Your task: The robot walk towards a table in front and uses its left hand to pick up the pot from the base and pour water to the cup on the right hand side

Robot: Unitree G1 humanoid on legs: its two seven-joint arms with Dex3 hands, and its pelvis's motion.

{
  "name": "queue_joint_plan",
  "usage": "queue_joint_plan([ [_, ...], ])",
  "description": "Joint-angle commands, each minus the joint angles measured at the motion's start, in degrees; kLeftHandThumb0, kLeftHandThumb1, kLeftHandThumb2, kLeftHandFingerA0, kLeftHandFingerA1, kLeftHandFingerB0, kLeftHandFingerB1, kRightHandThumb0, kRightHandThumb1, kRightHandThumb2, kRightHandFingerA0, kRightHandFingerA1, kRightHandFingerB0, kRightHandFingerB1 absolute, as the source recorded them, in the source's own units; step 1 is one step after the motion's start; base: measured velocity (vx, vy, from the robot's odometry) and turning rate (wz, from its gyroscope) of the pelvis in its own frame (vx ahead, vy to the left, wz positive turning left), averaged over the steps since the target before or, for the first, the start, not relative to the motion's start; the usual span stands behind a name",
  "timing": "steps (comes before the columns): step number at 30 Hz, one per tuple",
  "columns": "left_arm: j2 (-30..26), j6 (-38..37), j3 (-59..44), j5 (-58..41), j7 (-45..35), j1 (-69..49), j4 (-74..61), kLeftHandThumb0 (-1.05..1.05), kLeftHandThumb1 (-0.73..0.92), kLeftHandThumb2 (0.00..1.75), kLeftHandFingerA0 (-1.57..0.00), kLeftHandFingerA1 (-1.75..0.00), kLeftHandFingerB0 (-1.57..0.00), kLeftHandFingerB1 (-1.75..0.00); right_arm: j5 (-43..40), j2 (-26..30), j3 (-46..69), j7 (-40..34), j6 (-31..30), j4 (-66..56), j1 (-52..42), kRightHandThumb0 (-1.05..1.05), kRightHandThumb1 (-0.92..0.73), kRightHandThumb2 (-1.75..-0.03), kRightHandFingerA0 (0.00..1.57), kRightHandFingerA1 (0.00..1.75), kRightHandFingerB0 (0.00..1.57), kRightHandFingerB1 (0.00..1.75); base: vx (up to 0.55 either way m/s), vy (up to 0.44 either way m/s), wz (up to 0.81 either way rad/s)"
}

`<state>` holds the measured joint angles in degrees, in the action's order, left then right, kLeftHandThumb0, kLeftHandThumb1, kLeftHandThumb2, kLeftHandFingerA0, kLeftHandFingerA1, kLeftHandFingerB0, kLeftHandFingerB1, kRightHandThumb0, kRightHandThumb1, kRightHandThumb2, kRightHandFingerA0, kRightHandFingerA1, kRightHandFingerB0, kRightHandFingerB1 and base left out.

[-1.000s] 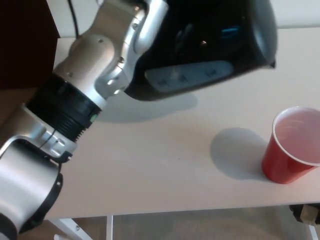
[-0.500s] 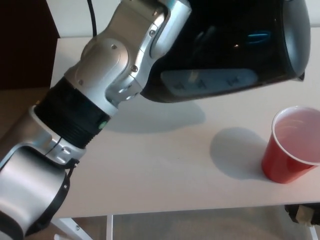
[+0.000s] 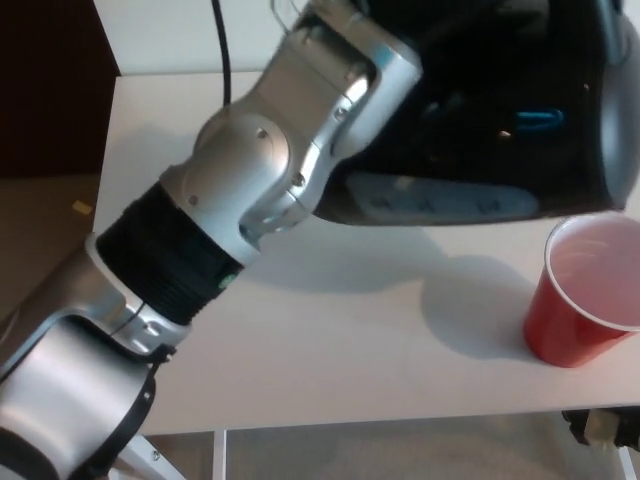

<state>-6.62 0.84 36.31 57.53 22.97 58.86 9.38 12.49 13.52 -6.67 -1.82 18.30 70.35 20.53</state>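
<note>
**Kettle held in the air above the table, cup at lower right**

At the far left, a dark brown panel (image 3: 50, 90) fills the upper left corner, with tan floor (image 3: 40, 240) beneath it and a small yellow scrap (image 3: 82, 208) lying there. The silver and black left arm (image 3: 200, 260) rises from the lower left corner diagonally toward the top centre, covering much of the white table (image 3: 330, 340). A black cable (image 3: 218, 40) runs down behind it at the top. The left hand (image 3: 345, 35) sits at the top centre, against the kettle; its fingers cannot be made out, so the grip cannot be told. The black electric kettle (image 3: 490, 110) fills the upper right, lifted and tilted, its shadow on the table below. The red plastic cup (image 3: 588, 290) stands upright at the lower right, just below the kettle's edge. A dark part (image 3: 605, 428) shows at the bottom right corner; whether it is the right hand cannot be told.
</note>
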Motion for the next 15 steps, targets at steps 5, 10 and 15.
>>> queue_joint_plan([
  [5,0.7,-5.0,2.0,3.5,2.1,1.3,1.8,-0.44,0.42,0.64,-1.20,-1.41,-0.91,-0.56,0.4,-0.1,0.2,0.2,-1.4,0.3,0.5,-0.57,-0.82,-0.64,0.50,0.78,0.41,0.55,0.00,0.000,0.00],
  [10,0.6,-5.5,2.8,6.2,3.6,2.3,3.1,-0.39,0.48,0.56,-1.18,-1.39,-0.97,-0.50,0.7,-0.2,0.2,-0.1,-1.5,0.2,0.5,-0.59,-0.81,-0.63,0.52,0.86,0.43,0.58,0.00,0.000,0.00],
  [15,-0.2,-8.1,3.2,6.9,5.1,4.5,5.0,-0.38,0.47,0.55,-1.20,-1.35,-0.97,-0.50,0.7,-0.3,0.3,-0.3,-2.0,0.4,1.1,-0.59,-0.80,-0.63,0.52,0.82,0.43,0.58,0.00,0.000,0.00],
])
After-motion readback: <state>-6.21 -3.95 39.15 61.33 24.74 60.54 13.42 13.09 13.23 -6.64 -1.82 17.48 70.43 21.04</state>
